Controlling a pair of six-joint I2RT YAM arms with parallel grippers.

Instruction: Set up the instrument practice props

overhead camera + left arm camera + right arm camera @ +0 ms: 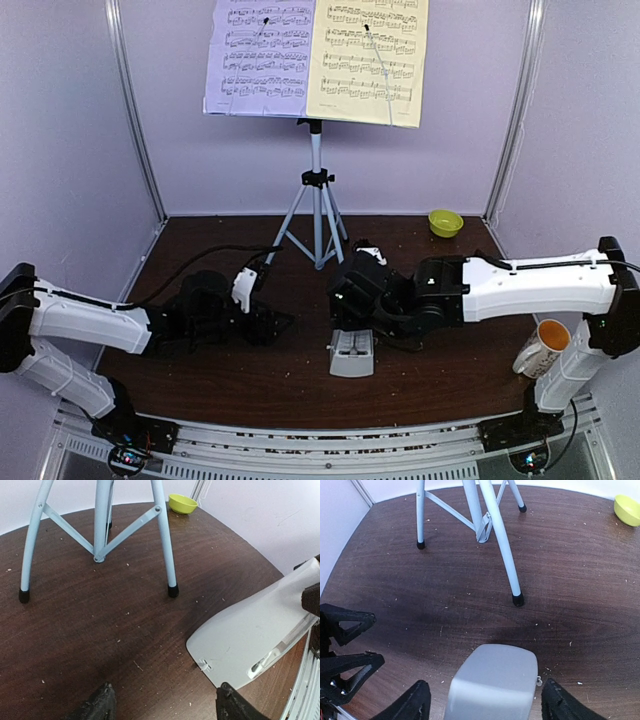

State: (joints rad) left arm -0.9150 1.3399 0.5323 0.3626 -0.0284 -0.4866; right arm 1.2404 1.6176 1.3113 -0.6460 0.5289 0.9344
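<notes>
The music stand's silver tripod (316, 200) stands at the back middle; its legs show in the left wrist view (100, 525) and the right wrist view (495, 535). A lilac page (258, 55) and a pale yellow page (368, 60) rest on its desk and hide it. The light grey metronome (352, 355) is on the table in front. My right gripper (352, 322) (487, 705) is open, its fingers on either side of the metronome (492, 682). My left gripper (275, 325) (167, 707) is open and empty, with the metronome (250, 635) just to its right.
A small green bowl (445, 222) sits at the back right corner; it also shows in the left wrist view (182, 503) and the right wrist view (627, 509). A mug with an orange inside (540, 348) lies near the right arm's base. Pale lilac walls enclose the dark wood table (200, 385).
</notes>
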